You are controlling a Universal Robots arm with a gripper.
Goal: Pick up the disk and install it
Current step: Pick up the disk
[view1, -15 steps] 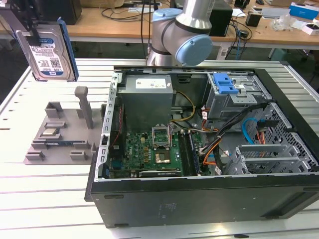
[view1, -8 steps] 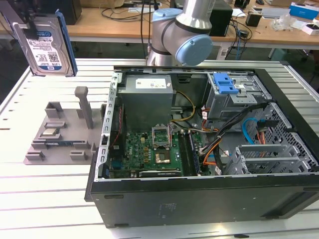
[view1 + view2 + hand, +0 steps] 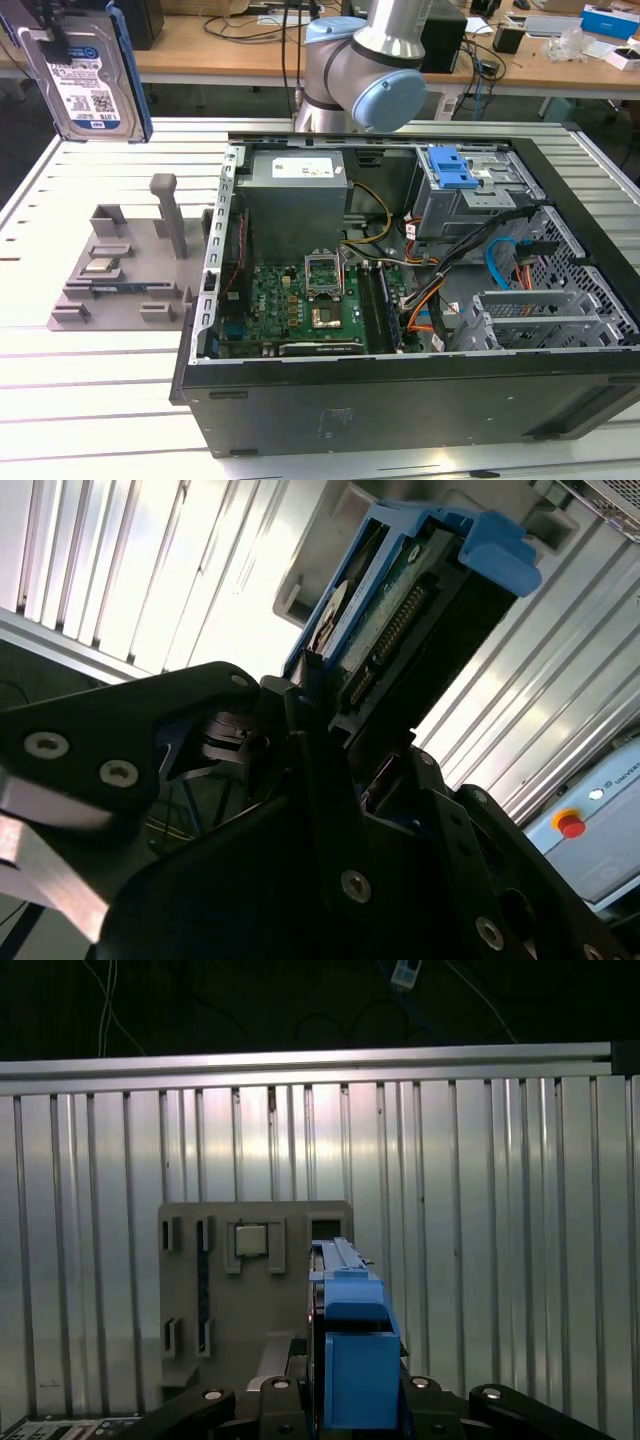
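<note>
The disk (image 3: 88,78), a silver hard drive with a white-and-blue label in a blue bracket, hangs upright high above the exterior view's left end of the table. My gripper (image 3: 340,725) is shut on its upper end, and the dark fingers (image 3: 310,705) clamp it from both sides. In the second wrist view the disk (image 3: 400,620) shows its connector edge and blue tab. The first wrist view looks down along the disk's blue bracket (image 3: 352,1350), which hangs over the grey fixture (image 3: 255,1290) on the slatted table.
The open computer case (image 3: 400,400) lies at the exterior view's right, with its motherboard (image 3: 300,300) and a drive cage with a blue latch (image 3: 452,168) exposed. A grey fixture (image 3: 120,290) with an upright post (image 3: 168,210) holds a small silver chip (image 3: 100,265). The arm's base (image 3: 360,70) stands behind the case.
</note>
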